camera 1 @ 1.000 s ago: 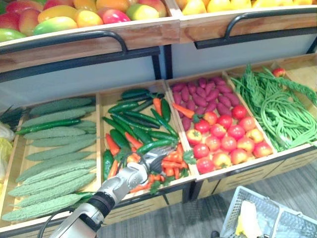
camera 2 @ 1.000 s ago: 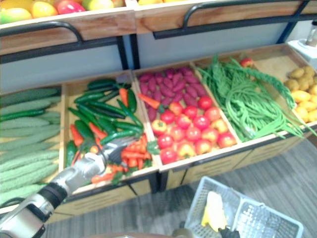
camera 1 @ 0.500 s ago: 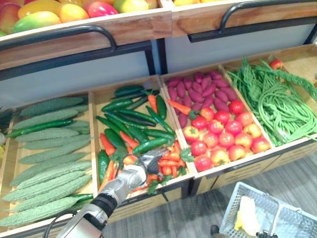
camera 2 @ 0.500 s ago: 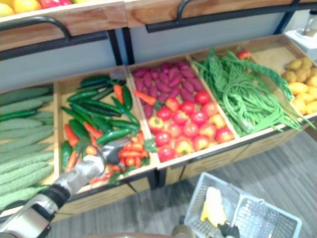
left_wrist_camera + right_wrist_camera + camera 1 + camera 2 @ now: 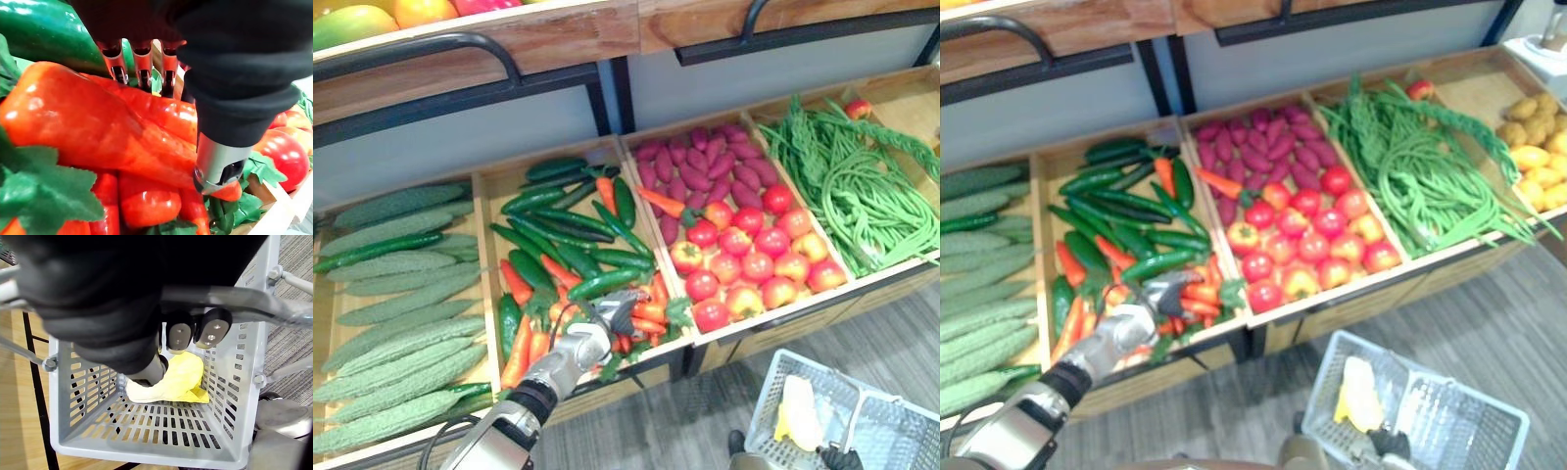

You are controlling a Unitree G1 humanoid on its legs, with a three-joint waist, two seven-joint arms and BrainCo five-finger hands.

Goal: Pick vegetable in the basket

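My left hand (image 5: 592,331) lies in the bin of green and red peppers (image 5: 570,257), at its front right among the red ones. In the left wrist view its fingers (image 5: 142,63) reach over the far side of a large red pepper (image 5: 88,122) and its thumb (image 5: 217,164) presses the near side, so the hand is curled round it. The grey plastic basket (image 5: 771,390) hangs at the lower right with a yellow vegetable (image 5: 178,377) inside. My right hand (image 5: 195,335) is shut on the basket's handle (image 5: 274,308).
Bitter gourds (image 5: 401,323) fill the left bin. Tomatoes (image 5: 744,259) and purple vegetables (image 5: 700,166) fill the bin to the right, then long green beans (image 5: 862,196) and potatoes (image 5: 1533,157). A fruit shelf (image 5: 460,39) overhangs the bins. Grey floor (image 5: 891,333) lies in front.
The camera has tilted down, so the bins sit higher in the picture. My left hand stays at the same red peppers, its fingers drawn closer together.
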